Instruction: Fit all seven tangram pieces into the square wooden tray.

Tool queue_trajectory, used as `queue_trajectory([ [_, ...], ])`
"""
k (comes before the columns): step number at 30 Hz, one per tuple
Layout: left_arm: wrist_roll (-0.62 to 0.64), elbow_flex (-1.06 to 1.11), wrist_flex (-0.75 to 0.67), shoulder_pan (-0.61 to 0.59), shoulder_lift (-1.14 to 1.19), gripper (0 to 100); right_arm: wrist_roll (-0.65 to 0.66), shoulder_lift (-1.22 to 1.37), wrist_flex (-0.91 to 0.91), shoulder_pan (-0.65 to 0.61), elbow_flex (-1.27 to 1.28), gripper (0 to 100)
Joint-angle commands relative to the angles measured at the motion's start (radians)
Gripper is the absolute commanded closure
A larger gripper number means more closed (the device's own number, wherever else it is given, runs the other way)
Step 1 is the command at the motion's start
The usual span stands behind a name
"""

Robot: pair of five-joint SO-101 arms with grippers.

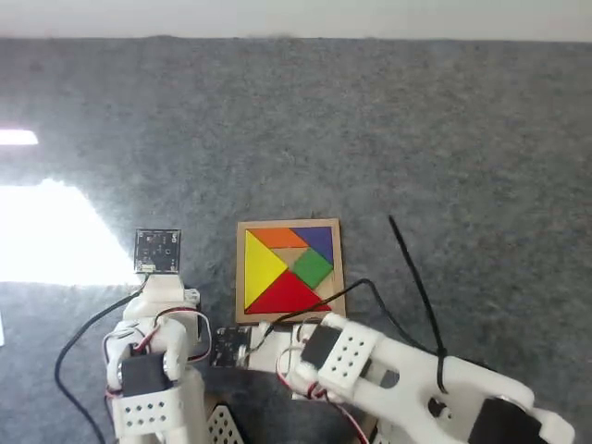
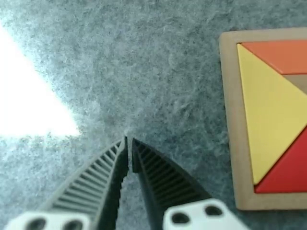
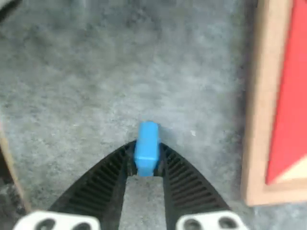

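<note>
The square wooden tray (image 1: 240, 277) lies on the grey felt and holds orange (image 1: 277, 238), violet-blue (image 1: 317, 242), green (image 1: 313, 266), yellow (image 1: 259, 268) and red (image 1: 287, 294) pieces. My right gripper (image 3: 146, 158) is shut on a small light blue piece (image 3: 146, 143), held on edge just above the felt beside the tray rim (image 3: 254, 120). The right arm (image 1: 342, 356) lies across the tray's near side. My left gripper (image 2: 128, 142) is shut with nothing in it, over bare felt to the left of the tray (image 2: 229, 120).
A black cable (image 1: 416, 287) runs over the felt right of the tray. A bright patch of glare (image 1: 55, 231) covers the left of the table. The left arm (image 1: 153, 370) stands at the near left.
</note>
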Motion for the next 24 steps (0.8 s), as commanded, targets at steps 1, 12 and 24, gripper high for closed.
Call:
queue_trajectory([
  [1,0.002,-0.013,0.003,-0.009,-0.018,99,0.017,-0.008,-0.007,0.12,-0.063,99.0],
  [12,0.002,-0.013,0.003,-0.009,-0.018,99,0.017,0.016,0.12,0.407,-0.368,99.1],
  [24,0.002,-0.013,0.003,-0.009,-0.018,99,0.058,0.323,0.053,0.426,-0.485,99.1],
])
